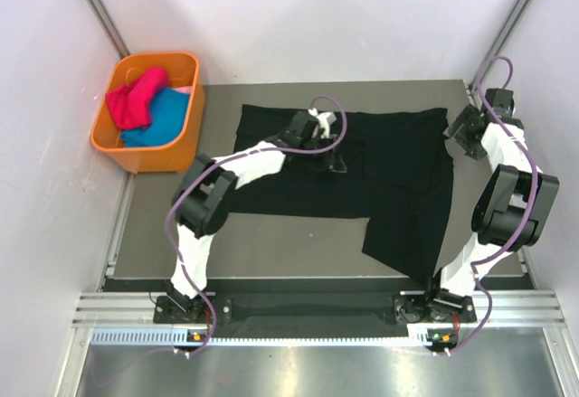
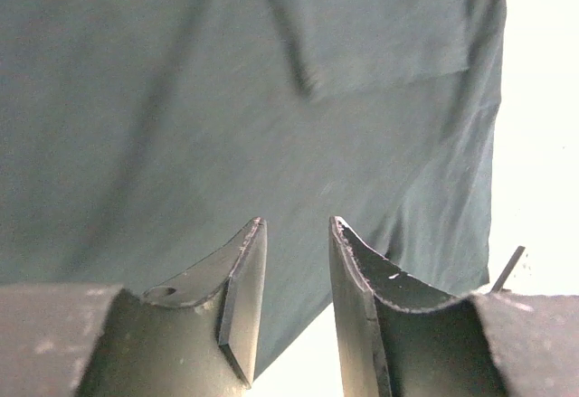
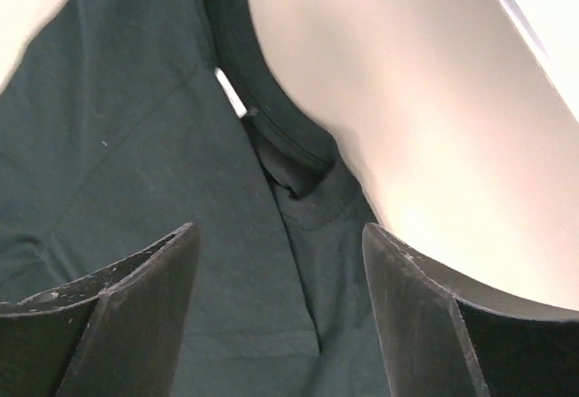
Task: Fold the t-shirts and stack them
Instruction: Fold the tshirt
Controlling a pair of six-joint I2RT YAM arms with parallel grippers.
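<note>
Left gripper [image 2: 297, 225] and right gripper [image 3: 280, 230] are hovering, jaws spread and empty, over large plain black cloth t-shirt [image 1: 398, 175].

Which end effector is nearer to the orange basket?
Left. The left end effector is over the middle of the black t-shirt, right of the orange basket; the right end effector is at the shirt's far right corner.

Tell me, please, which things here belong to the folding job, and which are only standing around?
For the job:
- black t-shirt, spread on the table
- pink shirt, crumpled in the orange basket
- teal shirt, under the pink one

Not for the job:
- orange basket itself
- table
</note>
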